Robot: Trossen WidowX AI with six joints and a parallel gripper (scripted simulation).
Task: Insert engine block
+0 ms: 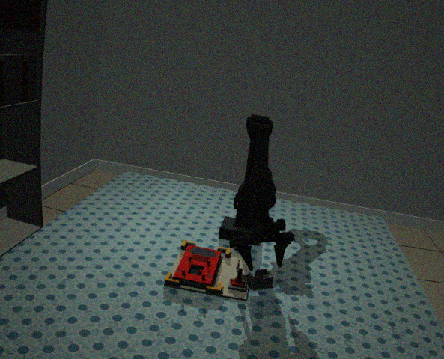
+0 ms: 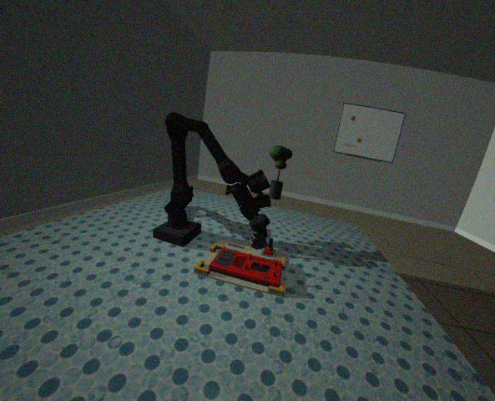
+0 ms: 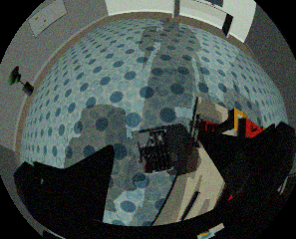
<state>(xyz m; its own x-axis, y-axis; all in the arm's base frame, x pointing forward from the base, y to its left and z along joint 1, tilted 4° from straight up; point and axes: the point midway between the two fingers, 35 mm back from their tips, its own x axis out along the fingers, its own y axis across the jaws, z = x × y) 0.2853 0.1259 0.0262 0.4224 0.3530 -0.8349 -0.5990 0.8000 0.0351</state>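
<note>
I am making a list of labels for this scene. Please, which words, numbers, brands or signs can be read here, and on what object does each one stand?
No readable text in any view.
White wall board: only two small yellow dots and a faint line, no letters.
Red car body on its pale base plate: no marking to be seen.
Dark engine block lying on the dotted blue cloth: no label visible; the picture is dim and grainy.
</note>
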